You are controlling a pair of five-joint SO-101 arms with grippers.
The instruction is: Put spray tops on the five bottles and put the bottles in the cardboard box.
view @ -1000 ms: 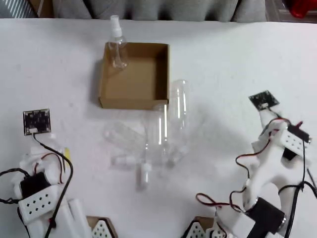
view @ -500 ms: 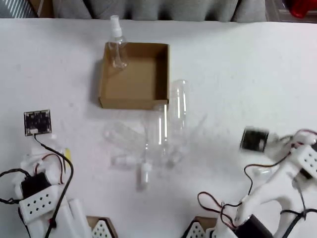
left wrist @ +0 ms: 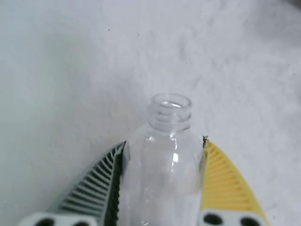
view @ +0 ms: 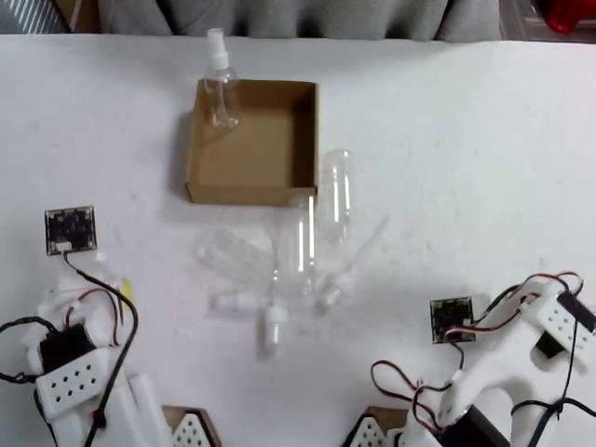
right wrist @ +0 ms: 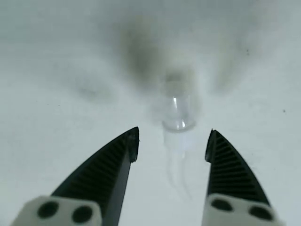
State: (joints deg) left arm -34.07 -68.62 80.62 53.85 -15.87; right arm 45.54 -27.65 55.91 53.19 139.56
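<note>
High view: one boxed, four left

Shows one clear plastic bottle with white spray top [view: 221, 88] upright in a corner of the brown cardboard box [view: 247, 193]. Leaves roughly three clear uncapped bottles [view: 300, 244] lying among loose white spray tops [view: 270, 328] on the white worktop [view: 447, 112]. Clamps a fourth open-necked bottle [left wrist: 162, 169] in the left claw [left wrist: 164, 143]; spreads the right claw [right wrist: 173, 133] wide over one spray top [right wrist: 178, 117]. Hard to count the overlapping pile.

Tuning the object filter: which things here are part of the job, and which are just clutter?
Job: cardboard box; capped bottle standing in it; uncapped bottle in left gripper; bottles lying on table; loose spray tops, one ahead of right gripper.
Clutter: red object; grey cushions behind the table.
</note>
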